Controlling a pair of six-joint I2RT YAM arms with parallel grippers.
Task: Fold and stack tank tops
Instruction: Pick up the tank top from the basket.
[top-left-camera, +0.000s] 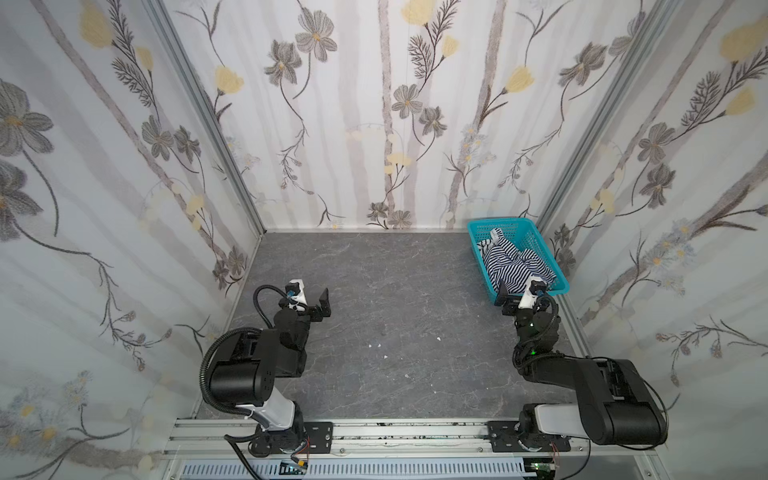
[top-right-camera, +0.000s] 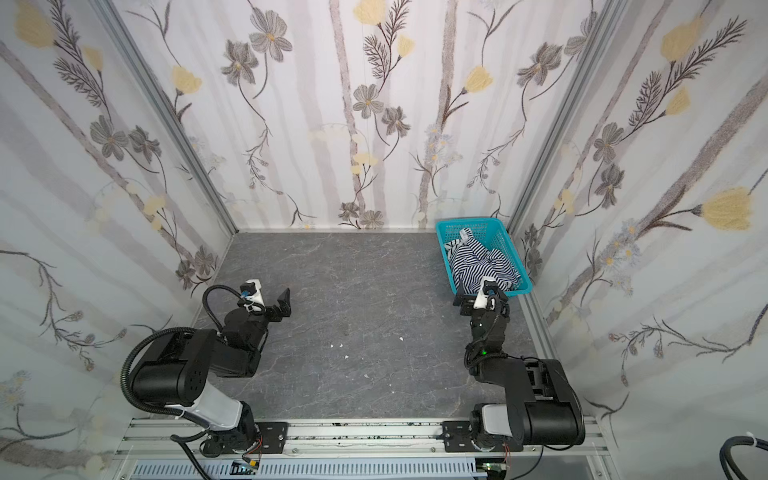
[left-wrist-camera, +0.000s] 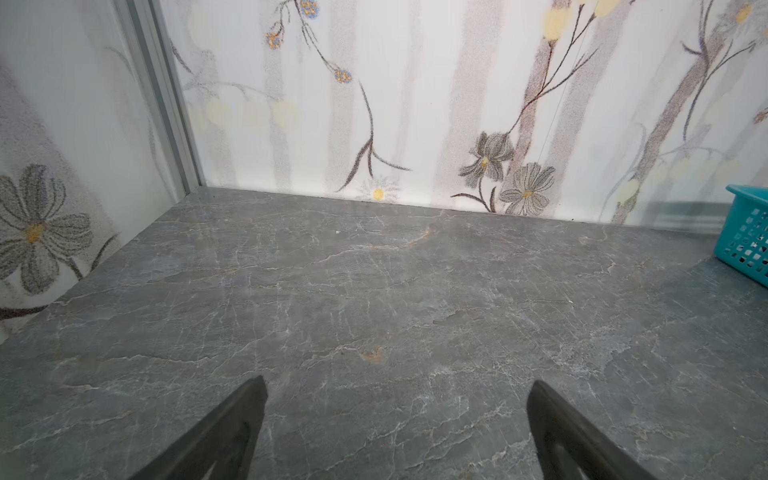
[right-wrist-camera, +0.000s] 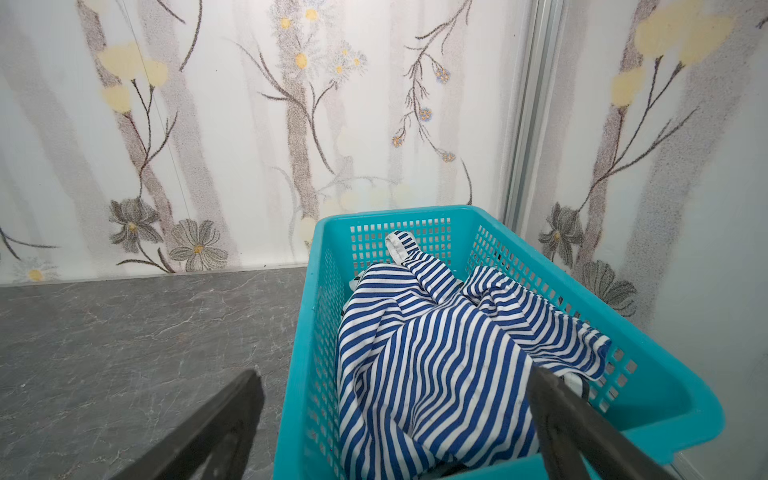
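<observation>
A crumpled navy-and-white striped tank top (right-wrist-camera: 436, 353) lies heaped in the teal basket (right-wrist-camera: 309, 316) at the table's far right, as both top views show (top-left-camera: 513, 266) (top-right-camera: 478, 264). A scrap of a second top, white with black stripes (top-left-camera: 483, 246), peeks out beneath it at the basket's far left. My right gripper (right-wrist-camera: 395, 374) (top-left-camera: 519, 293) is open at the basket's near end. One finger is over the table outside the basket wall, the other over the cloth, and it holds nothing. My left gripper (left-wrist-camera: 397, 382) (top-left-camera: 311, 301) is open over bare table at the left.
The grey marble-look table (top-left-camera: 395, 299) is enclosed by floral walls on the left, back and right. The basket (top-right-camera: 446, 226) sits against the right wall near the back corner. Small white specks (top-left-camera: 378, 345) dot the table. An aluminium rail (top-left-camera: 415, 432) carries both arm bases at the front.
</observation>
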